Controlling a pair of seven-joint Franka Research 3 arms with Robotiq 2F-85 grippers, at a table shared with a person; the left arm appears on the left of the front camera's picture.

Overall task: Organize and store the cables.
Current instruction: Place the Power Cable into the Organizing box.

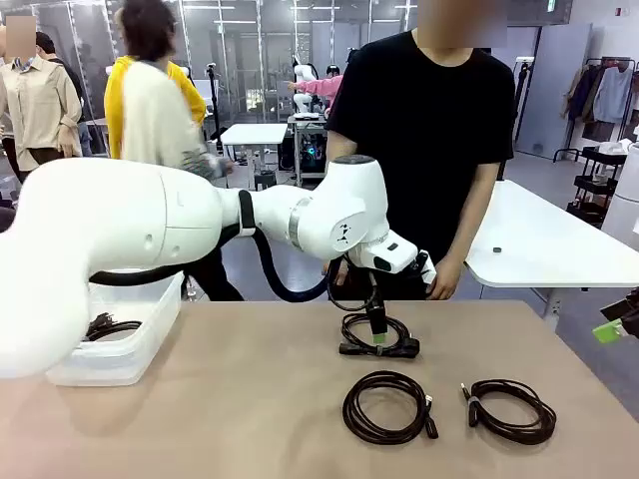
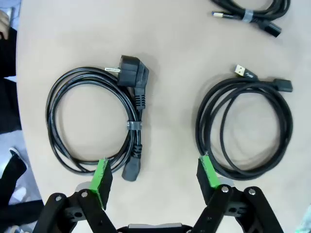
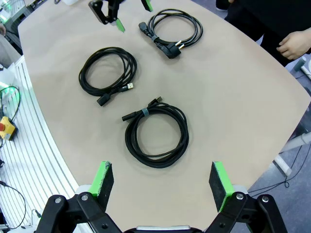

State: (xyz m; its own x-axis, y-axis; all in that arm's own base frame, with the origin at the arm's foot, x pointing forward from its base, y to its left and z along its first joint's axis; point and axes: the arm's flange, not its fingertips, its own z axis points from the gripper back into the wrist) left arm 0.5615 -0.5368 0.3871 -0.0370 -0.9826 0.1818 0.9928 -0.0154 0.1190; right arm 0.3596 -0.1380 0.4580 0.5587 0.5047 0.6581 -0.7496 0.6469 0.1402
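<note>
1. Front view: one cable (image 1: 105, 325) already lies in the white bin (image 1: 140, 357). Three coils wait on the table (image 1: 250, 409). The left gripper (image 1: 376, 337) hangs over the farthest, a power cord (image 1: 401, 346).
2. Left wrist view: its jaws stand wide and empty, just above that tied, plug-ended coil.
3. Right wrist view: the right gripper (image 3: 160, 180) gapes fully, holding nothing, off to the side of the coils.

cables (image 2: 136, 92): black rubbery sheath, slight sheen, as I see it
worktop (image 1: 250, 399): matt beige, smooth
bin (image 1: 155, 334): translucent white plastic
arm shell (image 1: 120, 220): glossy white
</note>
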